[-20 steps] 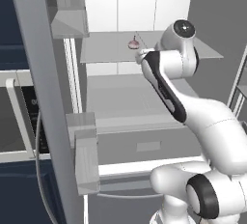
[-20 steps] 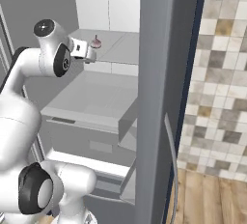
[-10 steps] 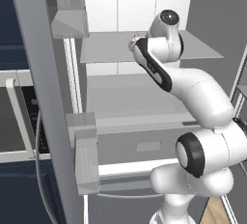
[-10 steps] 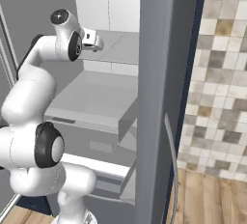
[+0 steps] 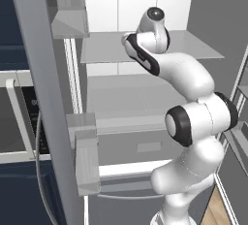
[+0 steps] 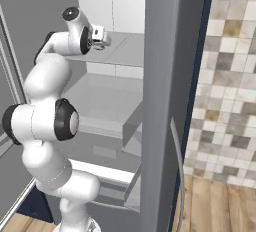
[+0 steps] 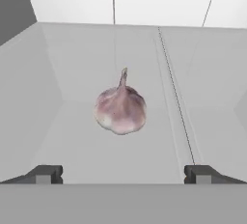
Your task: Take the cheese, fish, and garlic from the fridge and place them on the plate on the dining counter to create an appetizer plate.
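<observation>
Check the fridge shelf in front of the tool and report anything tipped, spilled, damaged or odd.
Nothing stands out. The garlic sits upright and whole on the fridge shelf, pointed top up, with no spill around it. The tool is open and lined up on the bulb, not touching it.

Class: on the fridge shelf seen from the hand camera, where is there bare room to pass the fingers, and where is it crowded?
The grey fridge shelf lies bare left and right of the pinkish-white garlic bulb, out to the side walls, and behind it to the pale back wall. Only the middle is occupied. The open fingers stand wider than the bulb.
</observation>
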Available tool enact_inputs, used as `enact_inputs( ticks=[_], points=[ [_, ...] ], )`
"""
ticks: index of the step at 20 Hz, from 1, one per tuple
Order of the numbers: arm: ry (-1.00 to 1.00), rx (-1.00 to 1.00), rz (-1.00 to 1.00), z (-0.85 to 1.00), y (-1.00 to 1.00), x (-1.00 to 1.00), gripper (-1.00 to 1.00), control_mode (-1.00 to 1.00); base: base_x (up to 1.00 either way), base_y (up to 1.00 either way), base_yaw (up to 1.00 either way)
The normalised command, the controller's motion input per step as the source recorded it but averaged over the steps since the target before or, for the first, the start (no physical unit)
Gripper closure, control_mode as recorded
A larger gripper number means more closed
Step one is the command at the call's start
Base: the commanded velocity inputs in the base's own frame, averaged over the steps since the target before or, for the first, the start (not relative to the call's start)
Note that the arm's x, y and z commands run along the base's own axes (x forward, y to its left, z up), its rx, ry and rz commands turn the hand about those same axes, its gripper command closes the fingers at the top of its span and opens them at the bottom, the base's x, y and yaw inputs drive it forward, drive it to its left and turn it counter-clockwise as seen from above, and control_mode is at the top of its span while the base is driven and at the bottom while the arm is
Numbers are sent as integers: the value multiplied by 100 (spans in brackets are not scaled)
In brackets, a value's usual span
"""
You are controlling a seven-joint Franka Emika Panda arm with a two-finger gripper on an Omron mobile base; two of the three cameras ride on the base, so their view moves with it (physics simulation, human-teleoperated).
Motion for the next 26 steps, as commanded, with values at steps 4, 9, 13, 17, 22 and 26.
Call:
enact_inputs(
  ticks=[4,9,13,17,22,26],
  points=[
    [4,0,-5,-8,1,69,-100,-100,0,0,0],
    [6,0,-5,-15,0,60,-100,-100,0,0,0],
    [3,0,-4,-8,0,22,-100,-100,0,0,0],
    [1,1,-5,-17,0,0,100,-100,0,0,0],
    [1,0,-7,-16,1,-2,100,-100,0,0,0],
    [-1,0,-6,-4,0,-25,100,-100,0,0,0]
  ],
)
